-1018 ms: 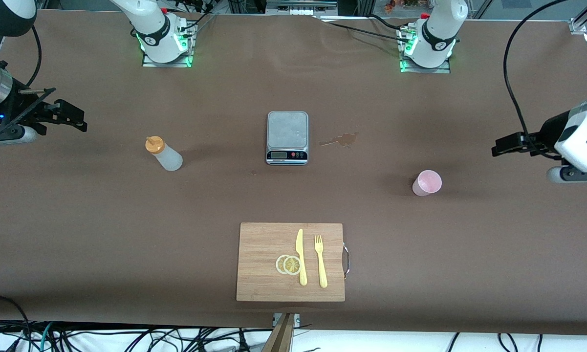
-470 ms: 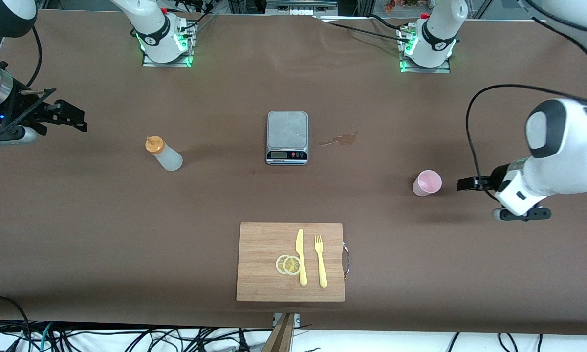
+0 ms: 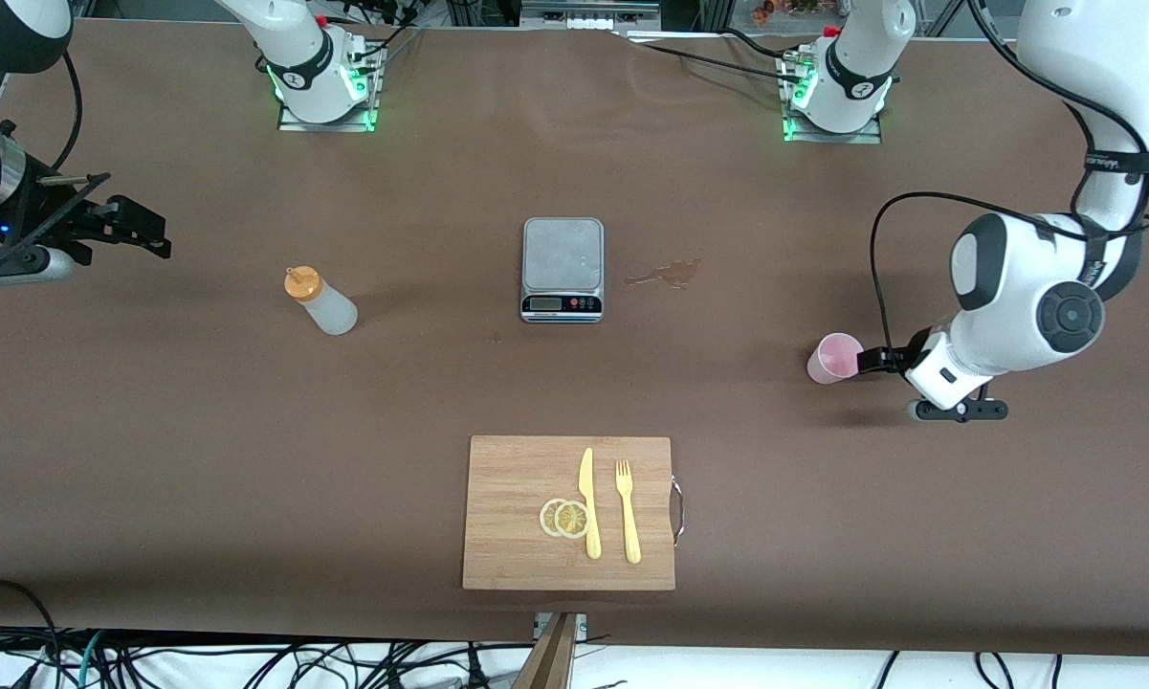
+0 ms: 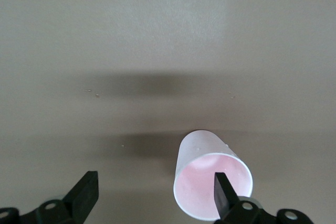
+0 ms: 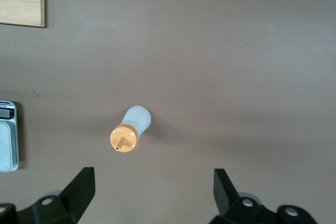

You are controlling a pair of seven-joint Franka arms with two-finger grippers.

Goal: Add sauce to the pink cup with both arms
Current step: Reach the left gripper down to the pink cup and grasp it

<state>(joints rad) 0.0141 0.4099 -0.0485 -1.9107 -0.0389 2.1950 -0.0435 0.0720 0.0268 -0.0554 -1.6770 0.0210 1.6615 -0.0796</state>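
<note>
The scale stands mid-frame and the cutting board fills the lower middle, with a broad strip of bare table between them. The bottle has open table all round it. The cup is crowded by the left gripper, spread wide against it.

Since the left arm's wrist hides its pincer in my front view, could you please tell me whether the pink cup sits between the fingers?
Observer: Not centred: the left pincer is open, and in the left wrist view one finger overlaps the rim of the pink cup.
Operator: Thank you; is the right pincer aligned with the sauce?
Observer: The right pincer is open, and the sauce stands upright within its fingers' span, untouched.
</note>
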